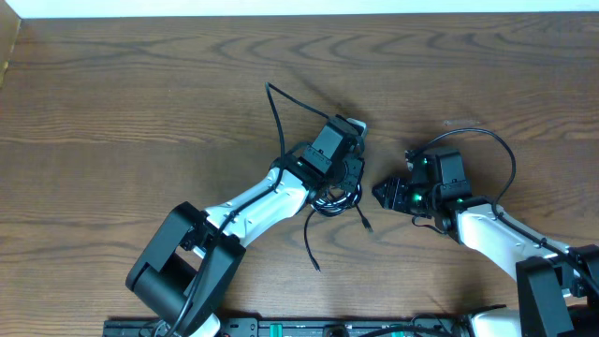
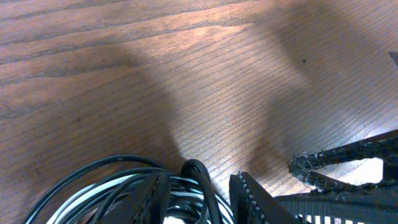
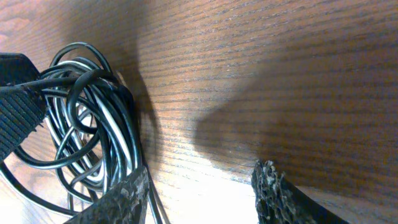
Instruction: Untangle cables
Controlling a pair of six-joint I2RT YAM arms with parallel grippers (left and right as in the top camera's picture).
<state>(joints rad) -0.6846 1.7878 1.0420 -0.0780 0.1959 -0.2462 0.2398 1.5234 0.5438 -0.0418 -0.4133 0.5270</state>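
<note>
The black cable (image 1: 278,117) and the white cable (image 3: 111,134) lie coiled together in one bundle (image 1: 337,195) at mid-table. Black ends trail down (image 1: 311,245) and right to a plug (image 1: 366,225). My left gripper (image 1: 349,174) sits on the bundle. In the left wrist view its jaws (image 2: 200,179) stand apart with a black loop (image 2: 198,171) rising between them and white strands (image 2: 121,186) below. My right gripper (image 1: 383,195) is open just right of the bundle. Its left finger (image 3: 127,196) stands just off the coil's edge, with bare wood between its fingers.
The two grippers nearly face each other; the right fingertip (image 2: 320,169) shows in the left wrist view. The right arm's own thick black wire (image 1: 501,150) arcs behind it. The wooden table (image 1: 140,112) stretches bare to the left and back.
</note>
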